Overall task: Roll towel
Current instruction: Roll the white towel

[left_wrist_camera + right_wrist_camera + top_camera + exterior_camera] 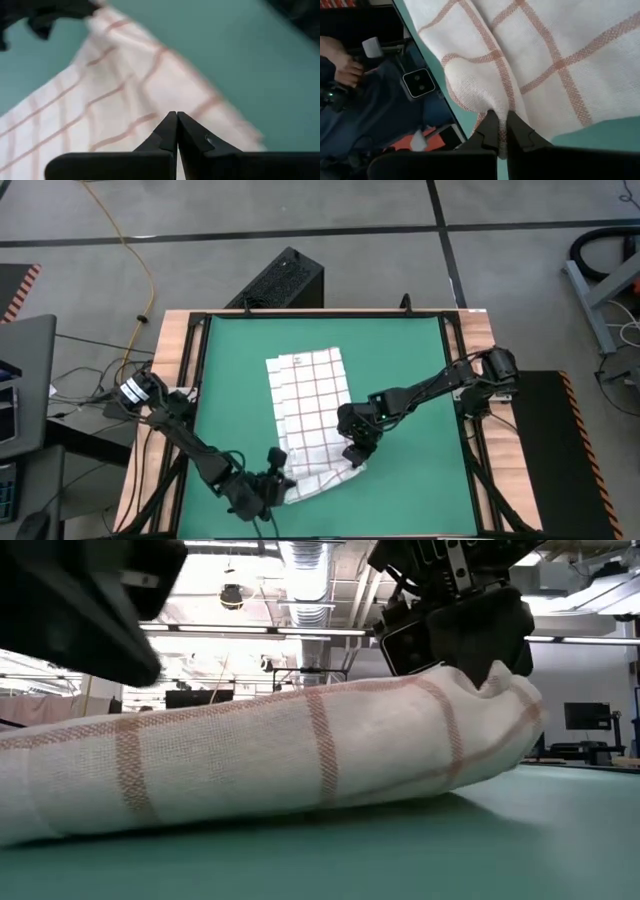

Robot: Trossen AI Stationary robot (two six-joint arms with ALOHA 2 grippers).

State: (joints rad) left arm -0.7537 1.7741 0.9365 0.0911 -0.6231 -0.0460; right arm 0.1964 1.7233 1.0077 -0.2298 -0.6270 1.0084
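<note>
Two dark robot hands are down on your thin white towel with its grid of fine red-brown lines, which lies lengthwise near the middle of the green mat covering the worktop, in the centre of the high view. The right hand sits at the lower right corner of the cloth in that view; in its wrist view you can see its two fingers pressed nearly together with a pinched fold of the towel caught between them. The left hand is at the lower left corner of the cloth, low in the high view. Its fingers meet tip to tip, closed, with the towel spread just beyond them; whether any cloth is caught between them you cannot tell. In the low view, the near edge of the towel is humped up off the mat, highest toward the right of the frame under a dark hand.
</note>
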